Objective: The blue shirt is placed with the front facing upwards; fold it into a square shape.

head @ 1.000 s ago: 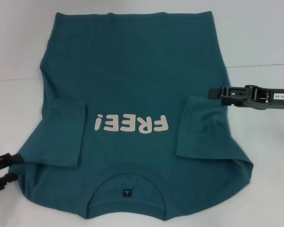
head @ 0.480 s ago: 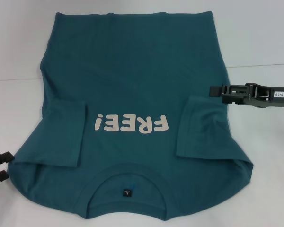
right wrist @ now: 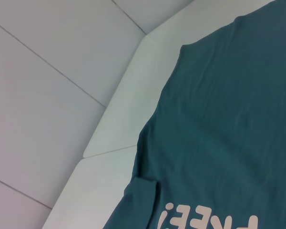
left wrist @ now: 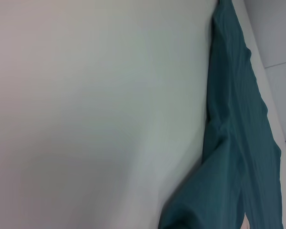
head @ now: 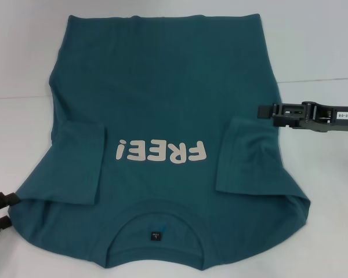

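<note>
The blue shirt (head: 162,87) lies flat on the white table, front up, with the cream "FREE!" lettering (head: 161,152) showing and the collar and neck label (head: 155,236) nearest me. Both sleeves (head: 75,162) (head: 249,162) are folded inward over the chest. My left gripper (head: 1,212) is open at the near left, just off the shirt's shoulder edge and holding nothing. My right gripper (head: 261,110) reaches in from the right, its tip over the shirt's right side edge. The left wrist view shows a shirt edge (left wrist: 233,143); the right wrist view shows the shirt body (right wrist: 229,119).
White table surface (head: 325,46) surrounds the shirt on the left, right and far side. A table seam line runs at mid-height on both sides. The shirt's hem reaches close to the far edge of the head view.
The left gripper has drawn back from the shirt's shoulder toward the left edge of the view. The right gripper shifted slightly right. The shirt has not moved.
</note>
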Controlling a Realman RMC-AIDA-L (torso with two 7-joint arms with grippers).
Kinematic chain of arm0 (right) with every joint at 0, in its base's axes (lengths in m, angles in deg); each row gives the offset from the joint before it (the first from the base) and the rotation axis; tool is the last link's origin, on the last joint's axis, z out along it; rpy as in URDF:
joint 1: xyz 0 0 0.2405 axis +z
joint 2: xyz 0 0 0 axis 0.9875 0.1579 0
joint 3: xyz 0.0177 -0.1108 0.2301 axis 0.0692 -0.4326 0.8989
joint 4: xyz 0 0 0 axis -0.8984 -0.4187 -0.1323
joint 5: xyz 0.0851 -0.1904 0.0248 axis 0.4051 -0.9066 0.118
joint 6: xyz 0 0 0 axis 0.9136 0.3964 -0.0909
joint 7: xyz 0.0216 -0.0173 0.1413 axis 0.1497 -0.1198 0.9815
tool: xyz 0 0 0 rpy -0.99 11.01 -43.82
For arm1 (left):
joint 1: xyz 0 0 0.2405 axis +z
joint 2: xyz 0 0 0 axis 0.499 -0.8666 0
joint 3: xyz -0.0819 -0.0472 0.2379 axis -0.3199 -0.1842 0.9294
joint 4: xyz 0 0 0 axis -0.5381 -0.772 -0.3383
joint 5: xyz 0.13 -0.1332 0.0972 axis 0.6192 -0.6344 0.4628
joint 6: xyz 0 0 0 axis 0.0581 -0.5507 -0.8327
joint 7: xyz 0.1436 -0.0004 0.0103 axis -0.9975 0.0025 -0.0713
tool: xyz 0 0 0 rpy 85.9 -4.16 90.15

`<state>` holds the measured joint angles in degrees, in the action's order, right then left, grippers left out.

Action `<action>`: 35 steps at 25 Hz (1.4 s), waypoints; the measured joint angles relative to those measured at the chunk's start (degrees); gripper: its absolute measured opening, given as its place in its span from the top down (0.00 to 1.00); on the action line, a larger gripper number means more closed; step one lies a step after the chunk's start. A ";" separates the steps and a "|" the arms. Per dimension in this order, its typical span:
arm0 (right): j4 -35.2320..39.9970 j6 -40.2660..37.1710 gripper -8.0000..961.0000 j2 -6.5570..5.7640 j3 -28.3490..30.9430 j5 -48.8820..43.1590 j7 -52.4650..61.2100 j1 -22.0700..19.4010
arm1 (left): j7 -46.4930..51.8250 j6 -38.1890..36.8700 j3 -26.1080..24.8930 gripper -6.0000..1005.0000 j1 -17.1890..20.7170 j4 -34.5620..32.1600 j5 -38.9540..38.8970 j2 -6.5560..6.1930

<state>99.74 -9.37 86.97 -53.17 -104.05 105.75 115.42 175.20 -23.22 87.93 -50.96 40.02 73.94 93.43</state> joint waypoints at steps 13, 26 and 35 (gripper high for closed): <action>-0.82 0.02 0.10 -0.19 0.00 0.16 -0.21 0.21 | 0.32 0.05 1.55 0.34 -1.91 1.66 0.34 0.03; -0.81 0.24 0.10 -0.20 -0.01 0.14 -0.32 -0.24 | -2.02 -3.83 0.20 0.34 -1.50 0.97 -3.64 0.05; -0.81 0.72 0.10 -0.28 -0.01 -0.02 -0.28 0.15 | -1.00 -1.27 0.47 0.38 -1.31 0.90 -0.19 0.03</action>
<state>98.93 -8.66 86.69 -53.18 -104.07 105.47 115.57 174.19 -24.49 88.40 -52.27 40.93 73.75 93.47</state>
